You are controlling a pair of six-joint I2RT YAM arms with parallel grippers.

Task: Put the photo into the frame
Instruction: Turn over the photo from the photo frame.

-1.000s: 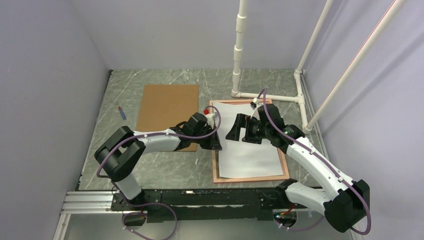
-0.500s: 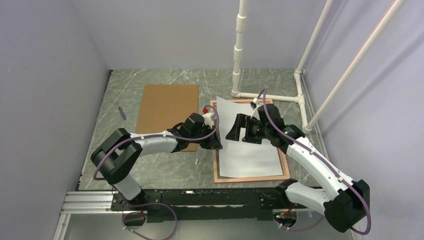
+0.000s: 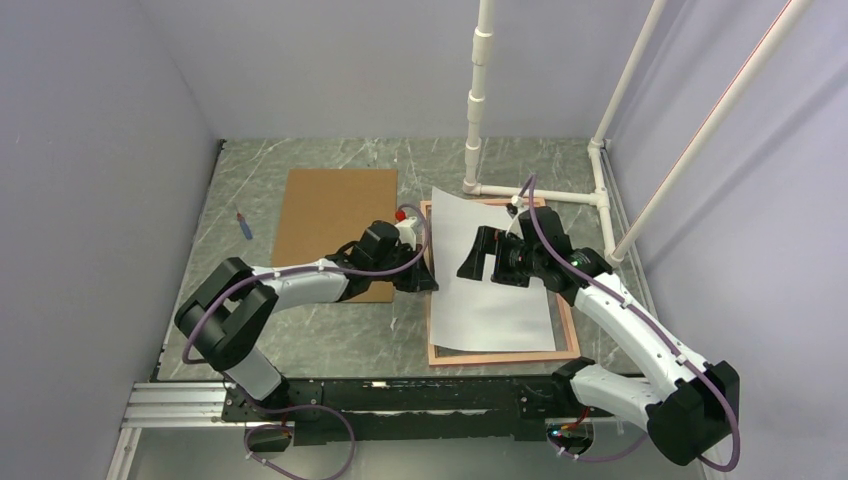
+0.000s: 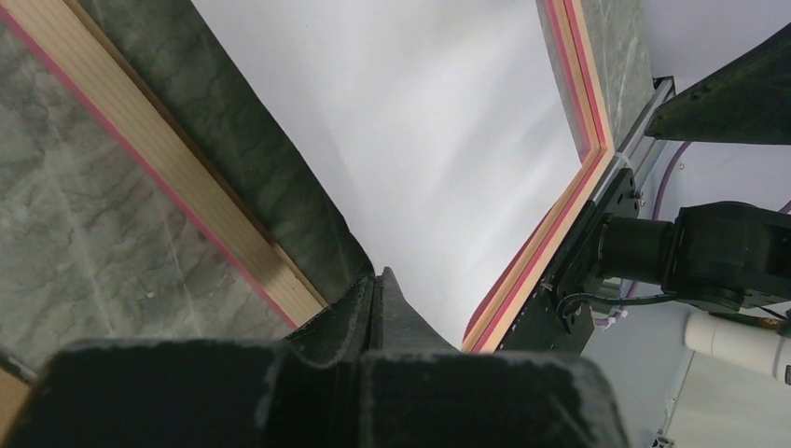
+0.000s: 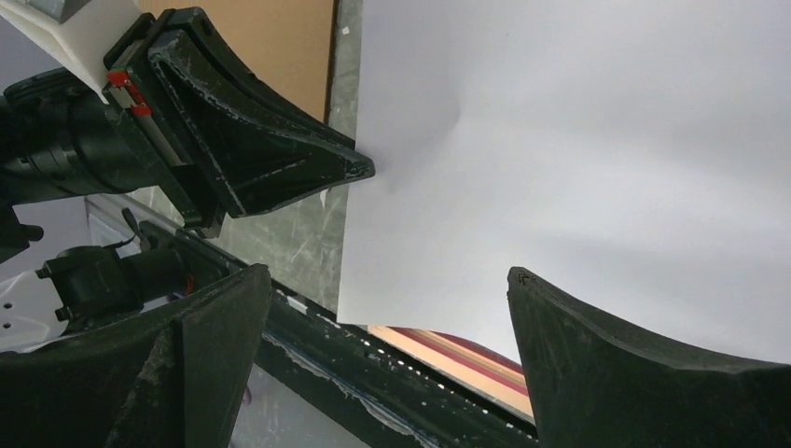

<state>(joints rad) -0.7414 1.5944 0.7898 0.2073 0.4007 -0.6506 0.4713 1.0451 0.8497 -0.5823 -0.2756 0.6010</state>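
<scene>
The photo lies white side up over the frame, skewed, with its far corner past the frame's far rail. My left gripper is shut on the photo's left edge and holds that edge a little above the frame's left rail. In the left wrist view the white sheet runs right into the closed fingers. My right gripper hovers open over the photo, nothing between its fingers. The printed side is hidden.
A brown backing board lies on the marble table left of the frame, partly under my left arm. A small blue pen sits farther left. White pipes stand behind the frame and along the right side.
The photo has slid toward the far side, its far corner now past the frame's far rail. My left gripper, still shut on it, moved slightly away. The right gripper shifted slightly right.
</scene>
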